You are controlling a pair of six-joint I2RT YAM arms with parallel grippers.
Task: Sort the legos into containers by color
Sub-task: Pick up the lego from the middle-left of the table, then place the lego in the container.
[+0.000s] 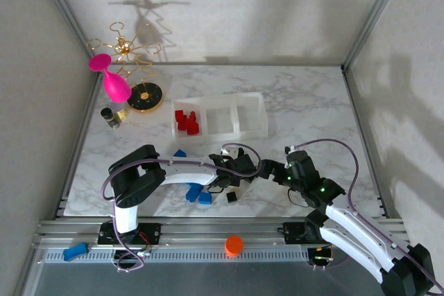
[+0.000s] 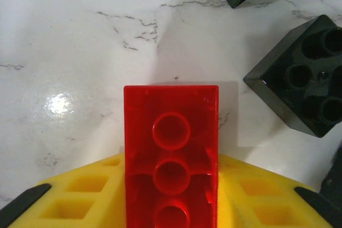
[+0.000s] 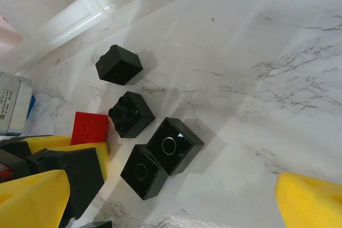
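My left gripper (image 2: 171,185) is shut on a red oblong lego (image 2: 171,148), its yellow pads (image 2: 80,196) pressed against both long sides, close over the marble. Two black legos (image 2: 302,78) lie just to its right. My right gripper (image 3: 171,196) stands wide open over several black legos (image 3: 175,145), with the red lego (image 3: 90,127) at the left of that view. From above, both grippers (image 1: 243,170) (image 1: 277,171) meet near the table's middle. The containers (image 1: 251,124) sit behind them, and the left bin holds red legos (image 1: 186,123). Blue legos (image 1: 198,194) lie under the left arm.
A gold wire stand (image 1: 128,50) on a round black-and-gold base (image 1: 146,96), a pink object (image 1: 111,82) and a small dark jar (image 1: 111,117) crowd the back left corner. An orange cap (image 1: 234,245) rests on the front rail. Grey walls enclose the table.
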